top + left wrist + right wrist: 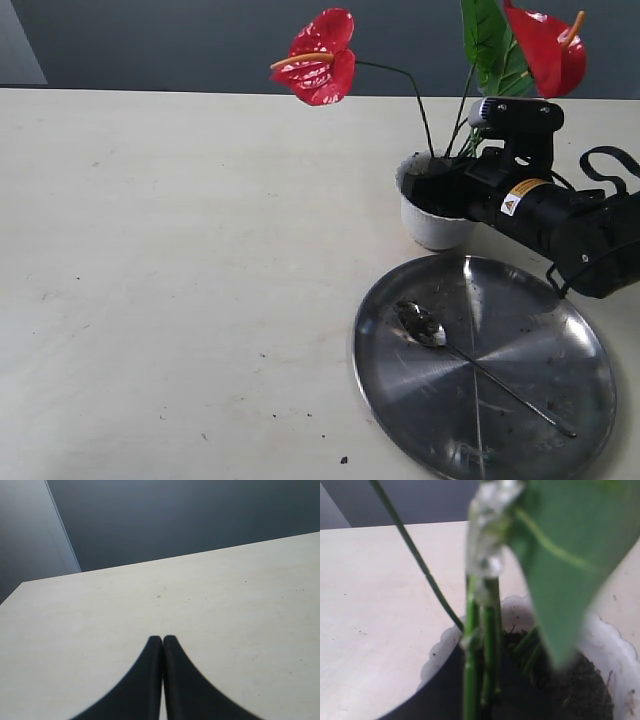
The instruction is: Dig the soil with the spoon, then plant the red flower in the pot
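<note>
The red flower (322, 62) stands upright with its thin green stems (481, 645) running down into the white scalloped pot (432, 226). Dark soil (580, 682) fills the pot (616, 641) around the stems. My right gripper (446, 182) reaches into the pot's mouth from the right. Its dark fingers (437, 692) press against both sides of the stem bundle, so the right gripper (482, 682) is shut on it. The spoon (432, 331) lies loose on the round steel plate (560, 340). My left gripper (162, 639) is shut on nothing, over bare table, and does not show in the exterior view.
The steel plate lies just in front of the pot at the table's near right, with crumbs of soil on it. Specks of soil (343, 460) dot the table to its left. A large green leaf (560, 565) blurs much of the right wrist view.
</note>
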### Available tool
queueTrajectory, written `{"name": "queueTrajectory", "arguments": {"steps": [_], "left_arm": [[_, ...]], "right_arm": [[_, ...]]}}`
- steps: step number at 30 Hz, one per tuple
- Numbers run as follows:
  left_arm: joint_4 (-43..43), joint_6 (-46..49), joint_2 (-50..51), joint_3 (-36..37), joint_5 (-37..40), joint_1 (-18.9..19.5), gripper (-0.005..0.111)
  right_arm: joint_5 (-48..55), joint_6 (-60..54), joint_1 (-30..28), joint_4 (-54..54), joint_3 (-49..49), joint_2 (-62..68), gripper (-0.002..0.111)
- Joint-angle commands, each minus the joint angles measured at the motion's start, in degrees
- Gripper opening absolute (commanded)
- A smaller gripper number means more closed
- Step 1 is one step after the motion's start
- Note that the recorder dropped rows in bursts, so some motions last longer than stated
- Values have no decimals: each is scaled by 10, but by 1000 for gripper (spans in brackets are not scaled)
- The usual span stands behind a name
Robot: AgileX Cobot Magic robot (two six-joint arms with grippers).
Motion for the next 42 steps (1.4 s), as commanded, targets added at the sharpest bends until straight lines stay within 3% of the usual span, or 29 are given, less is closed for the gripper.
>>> {"name": "queueTrajectory", "arguments": {"steps": [1,14,19,21,42], "left_arm": [[-2,0,3,-2,-4,-1,1],[-2,0,3,-2,-4,-1,1],[-2,0,3,-2,-4,-1,1],[-2,0,3,-2,-4,-1,1],[-2,0,3,-2,-4,-1,1]], "right_arm": [[313,5,-2,-1,19,21,19],[326,5,-2,-1,19,21,23],[346,3,-2,-8,19,21,50],[352,3,-2,-10,19,21,56],[440,3,-2,-28,19,-74,55]]}}
